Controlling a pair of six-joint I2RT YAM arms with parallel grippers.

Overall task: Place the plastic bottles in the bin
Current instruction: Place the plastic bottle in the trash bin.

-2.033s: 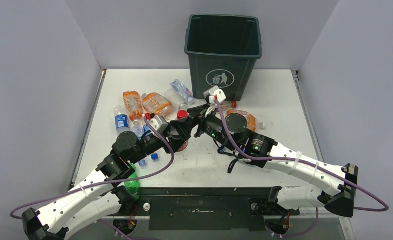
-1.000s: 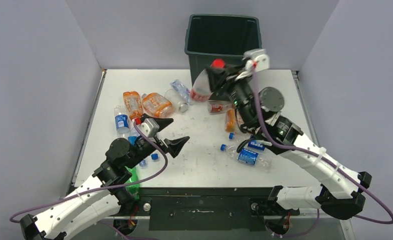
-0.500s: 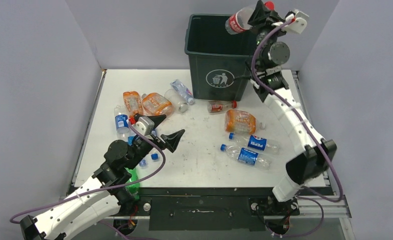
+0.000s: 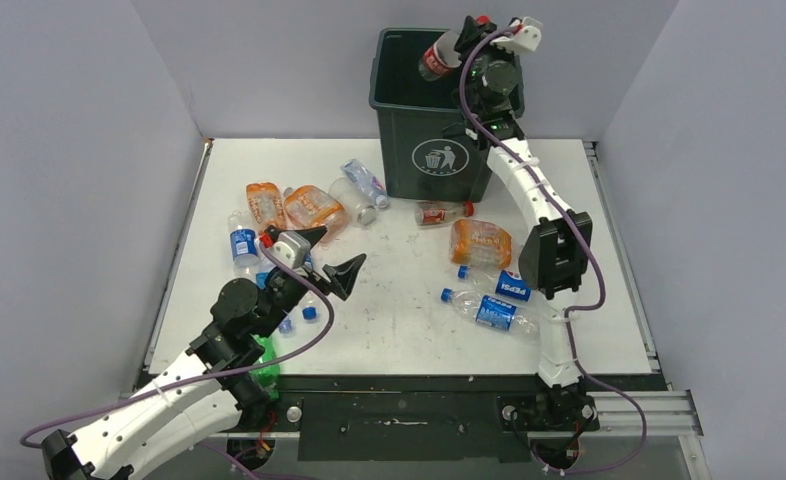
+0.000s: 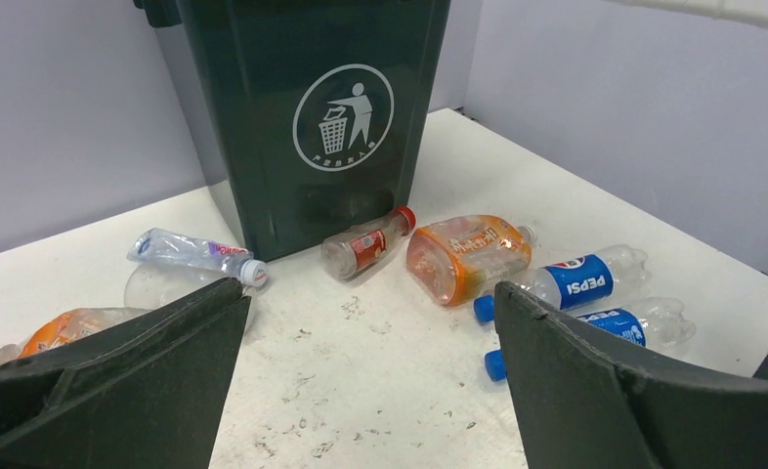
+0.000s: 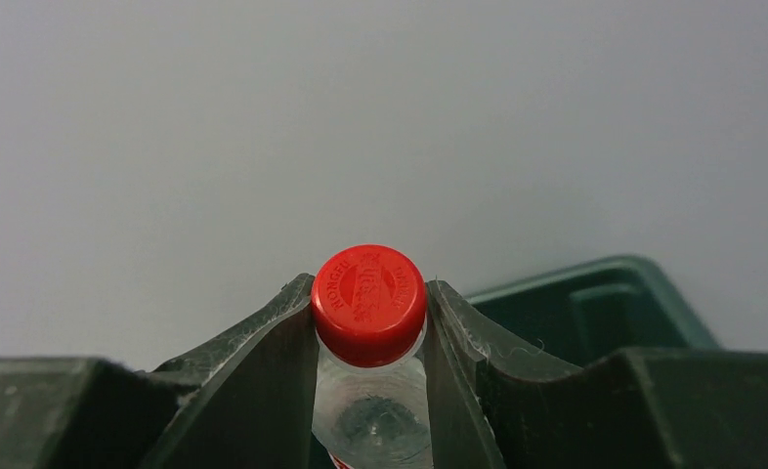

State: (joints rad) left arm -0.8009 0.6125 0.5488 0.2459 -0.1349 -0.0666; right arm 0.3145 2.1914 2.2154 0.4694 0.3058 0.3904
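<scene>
Plastic bottles [image 4: 314, 208] are lying on the bench [image 4: 399, 310] from the bin's [image 4: 447, 150] five to eight o'clock. Overhead, my right end effector [image 4: 466, 32] is gripping one bottle [image 4: 435, 58] over the bin's mouth. Left wrist: left end effector [image 5: 370, 293] is gaping, empty. Right wrist: jaws are pinching the red cap [image 6: 368, 291]. I'm judging this the drop, so next calls for opening.

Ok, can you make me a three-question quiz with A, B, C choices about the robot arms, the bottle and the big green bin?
1. Where is the clear plastic bottle in the right gripper?
A) lying at the foot of the tall dark green plastic bin
B) up over the bin's open top
C) deep inside the bin, let go
2. What colour is its round cap?
A) blue
B) green
C) red
3. How is the left gripper?
A) open and empty
B) shut on the bin's rim
C) shut on a bottle
Answers: 1 B, the top view shows it over the opening; 2 C, the wrist view shows red; 3 A, its jaws stand wide apart, nothing between.
</scene>
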